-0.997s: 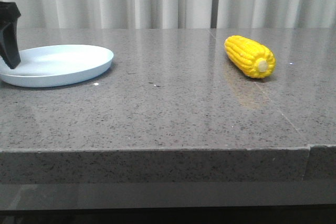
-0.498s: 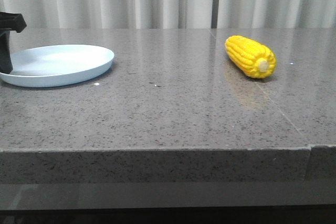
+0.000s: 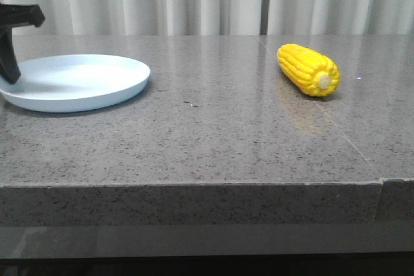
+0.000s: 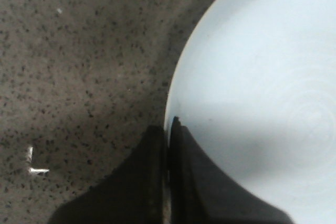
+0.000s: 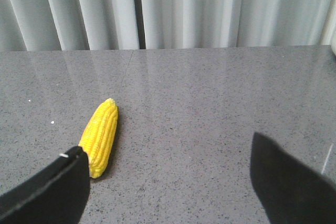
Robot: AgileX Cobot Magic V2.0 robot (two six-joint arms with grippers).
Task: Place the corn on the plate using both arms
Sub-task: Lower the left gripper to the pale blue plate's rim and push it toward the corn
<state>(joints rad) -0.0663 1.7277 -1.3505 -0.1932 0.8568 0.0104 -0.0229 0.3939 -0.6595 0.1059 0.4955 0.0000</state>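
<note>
Plate (image 3: 77,82), left desk edge: left gripper (image 4: 168,135) pinches rim; slide level. Right gripper (image 5: 168,182) spread. Corn (image 3: 308,69) waits.

The plate (image 3: 77,82) runs past the front view's edge; the left end effector (image 4: 168,129) hides its rim.

Soft, even room light, nothing harsh. The bench (image 3: 213,134) gives a faint glossy sheen. Left wrist fingers (image 4: 181,182) look dark and blurry.
</note>
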